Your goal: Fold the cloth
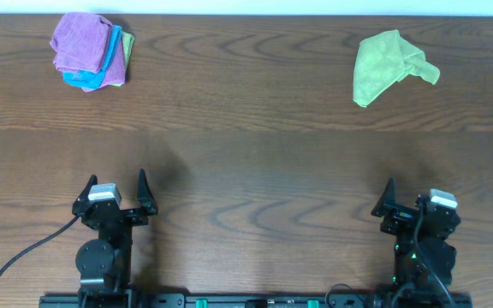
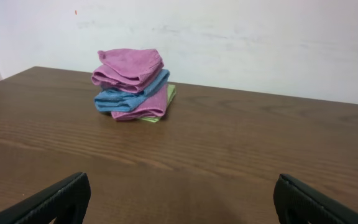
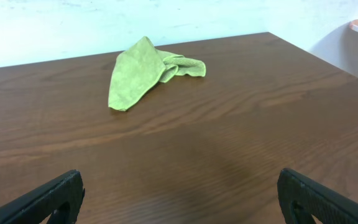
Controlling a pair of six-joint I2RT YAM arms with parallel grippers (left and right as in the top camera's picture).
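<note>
The purple cloth (image 1: 80, 43) lies folded on top of a small stack at the table's far left corner, and the left wrist view shows the cloth (image 2: 129, 65) straight ahead and far off. My left gripper (image 1: 115, 178) rests at the near left edge, open and empty, well short of the stack. In its own view the left gripper (image 2: 182, 186) has only bare wood between its fingers. The right gripper (image 1: 415, 192) sits at the near right edge, and the wrist view shows that gripper (image 3: 179, 183) open and empty too.
Under the purple cloth the stack holds a blue cloth (image 2: 126, 98), another purple layer and a green layer (image 2: 169, 93). A crumpled lime-green cloth (image 1: 388, 64) lies at the far right, ahead of the right gripper (image 3: 135, 71). A wall stands just behind the brown wooden table (image 1: 246, 145).
</note>
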